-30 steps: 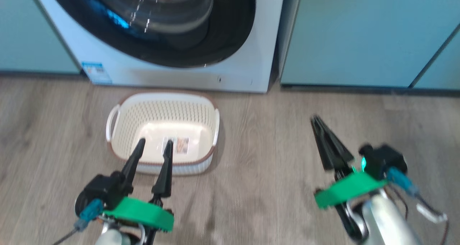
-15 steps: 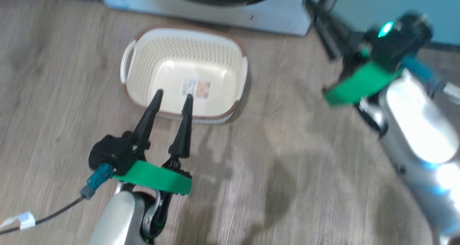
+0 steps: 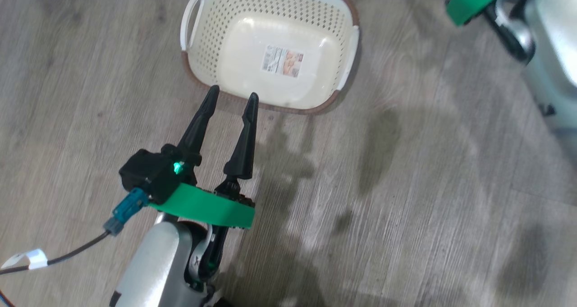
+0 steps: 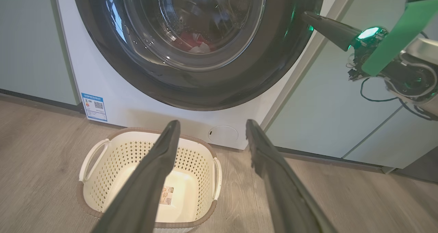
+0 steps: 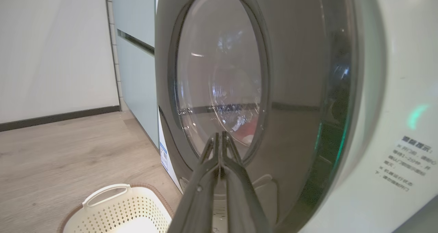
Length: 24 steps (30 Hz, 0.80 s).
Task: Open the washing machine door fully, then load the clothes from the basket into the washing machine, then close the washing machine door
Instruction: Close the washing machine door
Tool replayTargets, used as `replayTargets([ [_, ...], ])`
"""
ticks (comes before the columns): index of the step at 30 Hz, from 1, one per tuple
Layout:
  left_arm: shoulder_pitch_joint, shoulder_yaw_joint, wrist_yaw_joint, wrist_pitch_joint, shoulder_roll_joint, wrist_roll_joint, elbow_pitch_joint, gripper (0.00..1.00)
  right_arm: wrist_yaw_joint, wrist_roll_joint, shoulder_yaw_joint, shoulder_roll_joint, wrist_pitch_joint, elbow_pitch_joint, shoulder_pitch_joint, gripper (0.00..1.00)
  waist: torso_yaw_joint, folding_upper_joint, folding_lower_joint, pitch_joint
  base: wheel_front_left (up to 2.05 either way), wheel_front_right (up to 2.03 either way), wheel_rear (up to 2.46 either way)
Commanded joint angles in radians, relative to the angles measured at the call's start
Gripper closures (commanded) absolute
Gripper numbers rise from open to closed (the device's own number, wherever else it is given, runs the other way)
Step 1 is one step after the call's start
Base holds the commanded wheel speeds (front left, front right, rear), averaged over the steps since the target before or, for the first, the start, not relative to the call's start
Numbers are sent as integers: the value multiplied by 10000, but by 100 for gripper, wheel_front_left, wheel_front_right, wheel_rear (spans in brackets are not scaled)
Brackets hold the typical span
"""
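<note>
Down on the floor the basket (image 3: 198, 36) sits empty, and my left gripper (image 3: 233, 92) hangs spread wide, holding nothing, just over its near rim. My right gripper (image 4: 306, 16), pinched together on nothing, points at the right edge of the washing machine door (image 4: 273, 55); I judge that so narrow a tip could skid off the glossy rim and leave the door unlatched. The left wrist view tells me what the head view cannot: the clothes (image 4: 195, 43) lie behind the glass inside the washing machine (image 4: 119, 103), whose door looks flush.
</note>
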Motion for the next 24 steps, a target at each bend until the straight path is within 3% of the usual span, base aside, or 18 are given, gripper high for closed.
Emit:
replayTargets([
  [1,-164,243,81,-97,76,-86,-376,0,-2,-10,58,42,72,56,-337,100,179,0,-1,224,0,0,0],
  [10,-424,93,174,-97,76,-246,-418,0,-2,-267,-168,243,68,2390,-1948,100,349,0,-1,602,0,0,0],
  [24,-650,-107,260,-97,76,-479,-491,0,-2,-1130,-1071,785,11,4981,-3911,100,616,0,-1,1008,0,0,0],
])
